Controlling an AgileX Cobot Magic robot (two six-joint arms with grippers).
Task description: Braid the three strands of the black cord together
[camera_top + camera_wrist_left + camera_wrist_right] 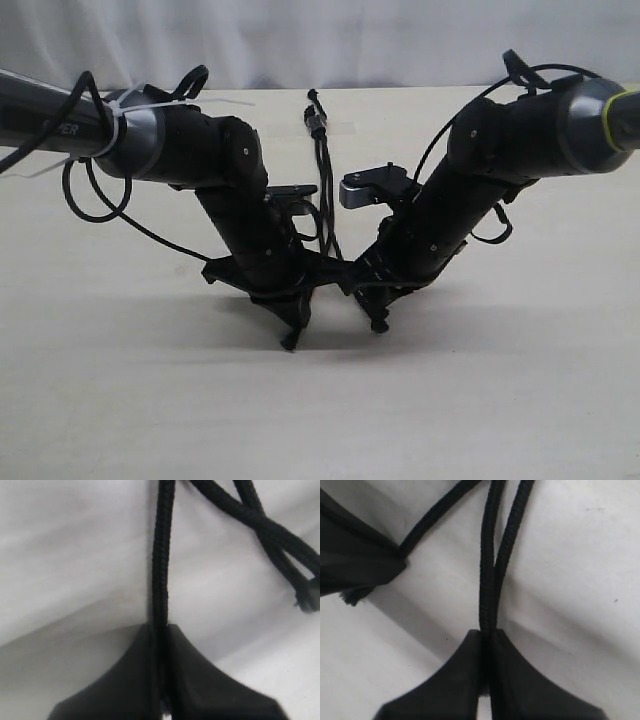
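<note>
Left hand (291, 328) and right hand (377, 316) both pinch strands of the black cord (325, 185), low on the bench (150, 400).

Nearest to me the two hands point down, just beside each other, close over the pale surface. The left one is closed tight on a single strand (160, 570), which runs straight out from between its fingers. The right one is closed on a pair of strands (489, 595) lying side by side; a little further out they part. In the left wrist view this pair crosses once. A frayed tip (352, 597) shows beside the left hand in the right wrist view. Further from me the strands run together up the middle of the bench, between the two arms, to the knotted end (317, 120) near the far edge.
</note>
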